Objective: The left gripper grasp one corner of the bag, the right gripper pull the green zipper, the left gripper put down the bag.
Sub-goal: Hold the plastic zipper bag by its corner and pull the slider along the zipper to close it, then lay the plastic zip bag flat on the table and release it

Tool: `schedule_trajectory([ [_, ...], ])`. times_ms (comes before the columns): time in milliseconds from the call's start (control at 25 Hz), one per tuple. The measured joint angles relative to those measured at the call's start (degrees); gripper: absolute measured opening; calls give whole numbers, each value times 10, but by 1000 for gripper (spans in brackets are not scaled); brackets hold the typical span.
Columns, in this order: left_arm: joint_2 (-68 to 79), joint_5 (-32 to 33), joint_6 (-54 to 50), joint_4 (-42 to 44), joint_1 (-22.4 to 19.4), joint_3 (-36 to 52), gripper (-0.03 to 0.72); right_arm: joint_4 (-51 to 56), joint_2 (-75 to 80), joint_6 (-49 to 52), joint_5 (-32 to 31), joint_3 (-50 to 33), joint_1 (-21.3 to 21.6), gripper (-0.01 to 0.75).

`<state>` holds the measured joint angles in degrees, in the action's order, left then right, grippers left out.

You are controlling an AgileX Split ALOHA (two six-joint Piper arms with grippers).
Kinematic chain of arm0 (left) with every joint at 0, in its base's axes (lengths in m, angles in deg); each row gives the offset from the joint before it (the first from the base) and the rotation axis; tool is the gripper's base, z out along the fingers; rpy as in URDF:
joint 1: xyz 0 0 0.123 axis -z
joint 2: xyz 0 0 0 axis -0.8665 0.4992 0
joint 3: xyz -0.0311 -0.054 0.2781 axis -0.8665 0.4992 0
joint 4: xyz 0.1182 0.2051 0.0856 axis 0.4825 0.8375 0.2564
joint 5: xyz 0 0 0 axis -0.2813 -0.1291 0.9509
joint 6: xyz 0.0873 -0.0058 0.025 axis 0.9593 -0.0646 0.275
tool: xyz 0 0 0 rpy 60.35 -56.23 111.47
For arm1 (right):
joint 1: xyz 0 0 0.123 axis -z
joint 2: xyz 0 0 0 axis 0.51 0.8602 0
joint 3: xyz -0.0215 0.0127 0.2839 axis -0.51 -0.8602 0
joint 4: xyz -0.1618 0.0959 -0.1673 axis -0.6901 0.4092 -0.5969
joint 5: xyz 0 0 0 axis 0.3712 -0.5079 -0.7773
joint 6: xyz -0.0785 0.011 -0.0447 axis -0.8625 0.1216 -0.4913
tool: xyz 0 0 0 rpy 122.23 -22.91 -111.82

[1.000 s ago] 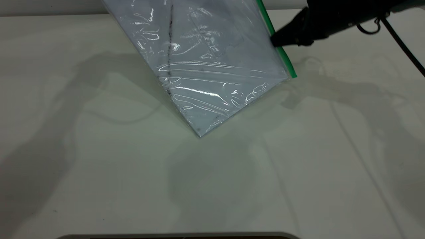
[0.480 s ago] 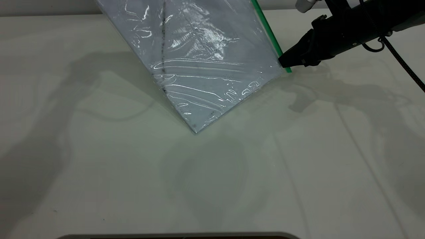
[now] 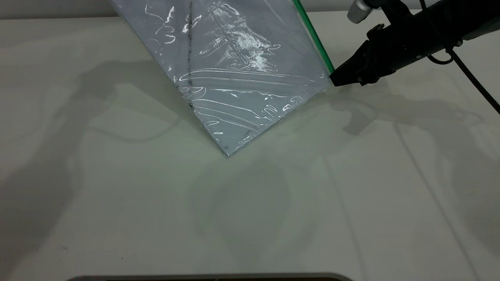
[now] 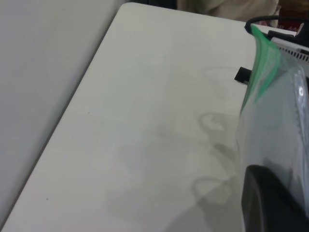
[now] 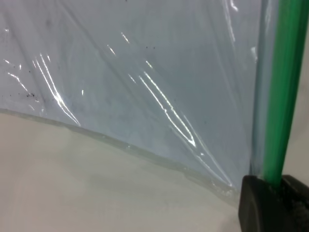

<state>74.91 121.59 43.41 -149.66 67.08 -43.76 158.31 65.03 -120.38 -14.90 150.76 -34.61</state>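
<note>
The bag [image 3: 242,70], a clear pouch with a white sheet and a dark streak [image 3: 190,50], hangs tilted in the air. Its top runs out of the exterior view and its lowest corner [image 3: 227,153] is close to the table [image 3: 156,214]. The green zipper [image 3: 312,35] runs down its right edge. My right gripper [image 3: 333,80] is shut on the lower end of that strip; in the right wrist view the green zipper [image 5: 282,87] enters my black jaws [image 5: 275,200]. My left gripper [image 4: 258,181] shows one dark finger against the plastic, holding the bag's corner near the green strip [image 4: 260,72].
The right arm's thin black cable [image 3: 472,78] trails off to the right. A dark rounded edge [image 3: 211,277] lies along the near side of the table. In the left wrist view the table's side edge [image 4: 72,111] borders a grey wall.
My right gripper slid down along the green zipper, from the middle of the edge to its lower end. The bag shifted slightly left and up.
</note>
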Motion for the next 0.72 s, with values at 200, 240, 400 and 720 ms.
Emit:
schedule_trajectory([
  [200,0,0,0,0,0,0,51,9,0,7,0,0,0,39],
  [240,0,0,0,0,0,0,51,17,0,7,0,0,0,46],
  [400,1,-4,-17,12,-2,0,51,59,1,7,9,0,0,131],
  [720,48,6,-58,31,0,-4,51,67,-81,39,45,-1,1,538],
])
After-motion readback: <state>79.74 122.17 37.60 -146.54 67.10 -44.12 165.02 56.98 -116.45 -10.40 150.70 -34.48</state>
